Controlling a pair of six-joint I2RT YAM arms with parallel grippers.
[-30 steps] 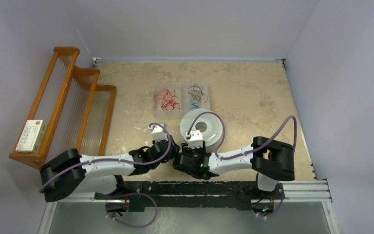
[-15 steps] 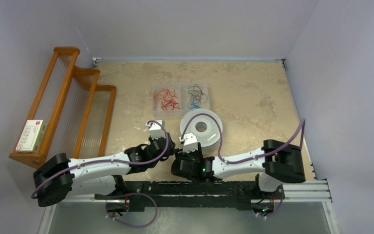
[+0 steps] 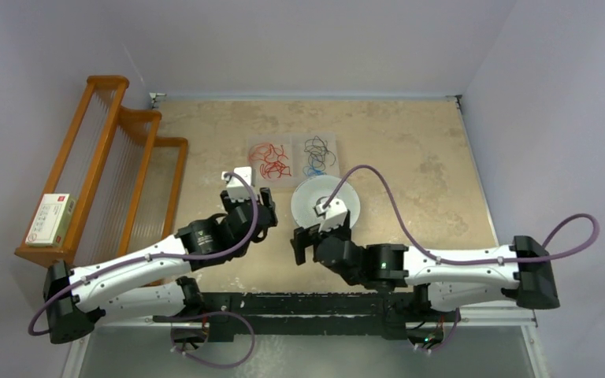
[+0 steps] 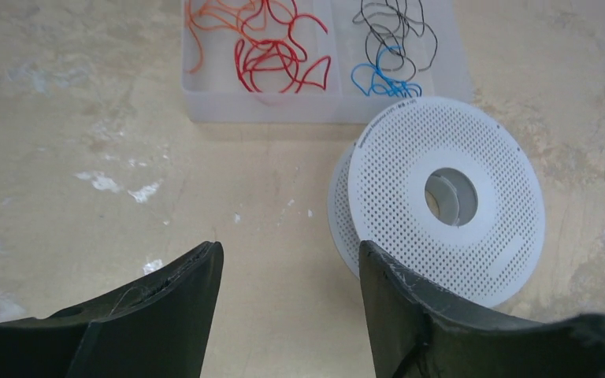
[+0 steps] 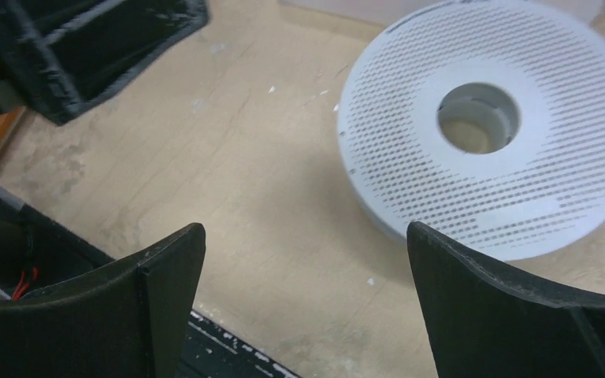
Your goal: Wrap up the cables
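Observation:
The cables, thin curly orange strands (image 4: 205,16), lie in the left compartment of a clear tray (image 4: 268,106) at the far side of the table. A white perforated spool (image 4: 441,252) lies flat just near of the tray (image 3: 294,177). My left gripper (image 4: 289,248) hovers open over bare table, left of the spool (image 3: 309,198), with nothing between its fingers. My right gripper (image 5: 306,232) stands wide open near the spool's (image 5: 480,181) near-left edge, also holding nothing. From above, the left gripper (image 3: 261,214) and right gripper (image 3: 306,242) sit close together.
Red wires (image 4: 272,55) share the cables' compartment; black and blue wires (image 4: 394,39) fill the right one. A wooden rack (image 3: 126,173) carrying a small box (image 3: 50,219) stands at the left. A black rail (image 3: 323,303) runs along the near edge.
Both grippers have opened wider. The left gripper moved a little farther and leftward, and the right gripper rose almost straight up from the spool's near edge.

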